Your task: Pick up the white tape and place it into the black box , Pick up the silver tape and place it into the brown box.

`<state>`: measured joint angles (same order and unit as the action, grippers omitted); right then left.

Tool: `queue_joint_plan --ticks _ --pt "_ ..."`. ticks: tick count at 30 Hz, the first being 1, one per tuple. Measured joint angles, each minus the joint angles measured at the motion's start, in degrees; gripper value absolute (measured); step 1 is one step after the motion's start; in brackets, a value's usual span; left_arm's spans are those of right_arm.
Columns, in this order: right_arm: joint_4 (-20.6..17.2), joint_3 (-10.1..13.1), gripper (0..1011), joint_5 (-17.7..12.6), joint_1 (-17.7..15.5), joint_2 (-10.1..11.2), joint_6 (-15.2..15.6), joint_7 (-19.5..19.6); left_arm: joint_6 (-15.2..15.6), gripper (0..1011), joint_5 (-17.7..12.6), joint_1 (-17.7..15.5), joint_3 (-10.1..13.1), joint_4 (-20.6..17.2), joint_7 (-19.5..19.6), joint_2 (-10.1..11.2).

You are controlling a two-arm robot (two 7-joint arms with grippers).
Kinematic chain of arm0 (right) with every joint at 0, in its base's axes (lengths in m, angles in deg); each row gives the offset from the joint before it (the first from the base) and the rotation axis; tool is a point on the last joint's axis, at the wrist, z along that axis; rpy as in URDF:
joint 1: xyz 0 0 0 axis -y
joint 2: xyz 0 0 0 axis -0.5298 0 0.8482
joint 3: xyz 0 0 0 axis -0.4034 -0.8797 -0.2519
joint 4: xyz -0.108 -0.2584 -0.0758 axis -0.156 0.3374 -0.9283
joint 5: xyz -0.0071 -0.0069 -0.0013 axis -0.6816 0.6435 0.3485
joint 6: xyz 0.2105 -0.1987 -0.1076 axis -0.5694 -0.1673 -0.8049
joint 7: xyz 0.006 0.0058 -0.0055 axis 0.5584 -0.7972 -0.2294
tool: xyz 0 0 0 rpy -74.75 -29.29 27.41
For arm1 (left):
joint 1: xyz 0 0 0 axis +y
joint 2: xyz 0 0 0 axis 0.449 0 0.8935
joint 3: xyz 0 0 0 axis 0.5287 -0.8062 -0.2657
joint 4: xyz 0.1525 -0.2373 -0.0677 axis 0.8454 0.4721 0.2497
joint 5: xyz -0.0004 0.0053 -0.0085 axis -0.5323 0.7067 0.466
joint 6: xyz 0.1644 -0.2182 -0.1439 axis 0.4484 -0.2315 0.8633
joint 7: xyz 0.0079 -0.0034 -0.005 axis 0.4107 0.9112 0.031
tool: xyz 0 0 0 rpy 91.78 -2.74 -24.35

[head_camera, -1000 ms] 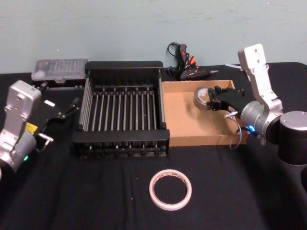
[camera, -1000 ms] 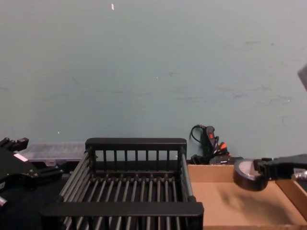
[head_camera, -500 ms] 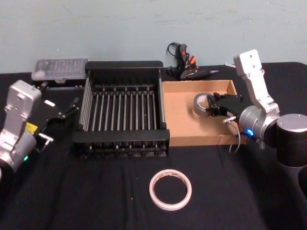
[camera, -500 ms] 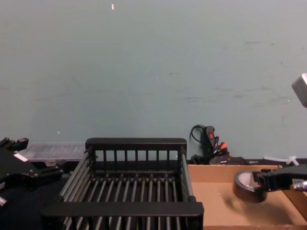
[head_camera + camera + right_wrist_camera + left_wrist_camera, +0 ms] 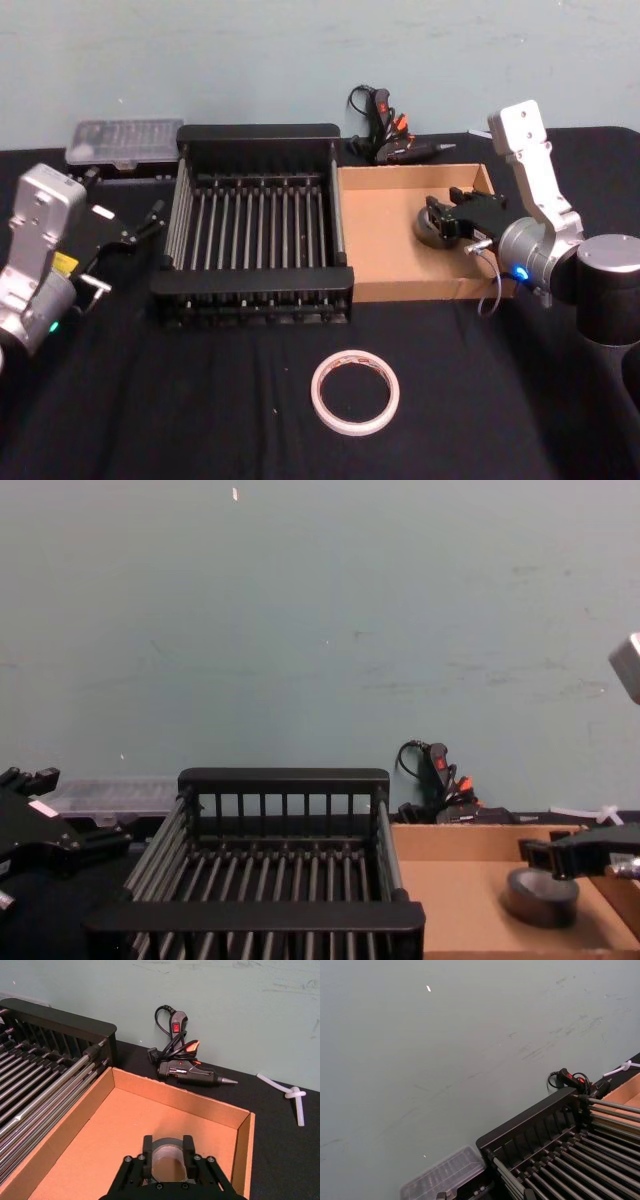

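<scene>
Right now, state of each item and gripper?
Dark grey duct tape roll: flat in brown cardboard tray, just below right gripper fingers.
Wide white tape ring: flat on table, untouched.
Black slatted crate: empty.
Left gripper: open, parked beside crate.

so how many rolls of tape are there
2: the wide thin white tape ring lies on the black table in front of the boxes; the small grey silver tape roll sits inside the shallow brown cardboard box.

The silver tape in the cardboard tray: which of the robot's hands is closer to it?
The right hand. It is right at the silver tape inside the brown box. The left hand sits beyond the black box.
</scene>
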<state>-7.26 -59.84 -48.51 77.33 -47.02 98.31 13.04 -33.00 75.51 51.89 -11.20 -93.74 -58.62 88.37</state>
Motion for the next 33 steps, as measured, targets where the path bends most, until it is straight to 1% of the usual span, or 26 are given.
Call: queue_joint_plan --ticks 1,3,5,6,7,9,10,14,17,20,21,23,33 --pt "0.0 0.0 386 0.0 0.0 0.0 0.0 0.0 0.0 1001 0.0 0.0 0.0 0.0 0.0 0.0" --pt "0.0 0.0 425 0.0 0.0 0.0 0.0 0.0 0.0 1001 0.0 0.0 0.0 0.0 0.0 0.0" --pt "0.0 0.0 507 -0.1 0.0 0.0 0.0 0.0 0.0 1001 0.0 0.0 0.0 0.0 0.0 0.0" --pt "0.0 0.0 517 -0.1 0.0 0.0 0.0 0.0 0.0 1001 0.0 0.0 0.0 0.0 0.0 0.0" --pt "0.0 0.0 588 -0.1 0.0 0.0 0.0 0.0 0.0 1001 0.0 0.0 0.0 0.0 0.0 0.0" --pt "0.0 0.0 626 -0.1 0.0 0.0 0.0 0.0 0.0 1001 0.0 0.0 0.0 0.0 0.0 0.0" --pt "0.0 0.0 686 -0.1 0.0 0.0 0.0 0.0 0.0 1001 0.0 0.0 0.0 0.0 0.0 0.0" --pt "-0.1 0.0 762 -0.1 0.0 0.0 0.0 0.1 0.0 1001 0.0 0.0 0.0 0.0 0.0 0.0" --pt "-0.1 0.0 872 -0.1 0.0 0.0 0.0 0.1 0.0 1001 0.0 0.0 0.0 0.0 0.0 0.0" --pt "-0.1 0.0 938 -0.1 0.0 0.0 0.0 0.1 0.0 1001 0.0 0.0 0.0 0.0 0.0 0.0" --pt "-0.1 0.0 982 -0.1 0.0 0.0 0.0 0.1 0.0 1001 0.0 0.0 0.0 0.0 0.0 0.0" --pt "-0.1 0.0 1002 -0.2 0.0 0.0 0.0 0.1 0.0 1001 0.0 0.0 0.0 0.0 0.0 0.0" --pt "-0.1 0.0 1002 -0.1 0.0 0.0 0.0 0.1 0.0 1001 0.0 0.0 0.0 0.0 0.0 0.0"
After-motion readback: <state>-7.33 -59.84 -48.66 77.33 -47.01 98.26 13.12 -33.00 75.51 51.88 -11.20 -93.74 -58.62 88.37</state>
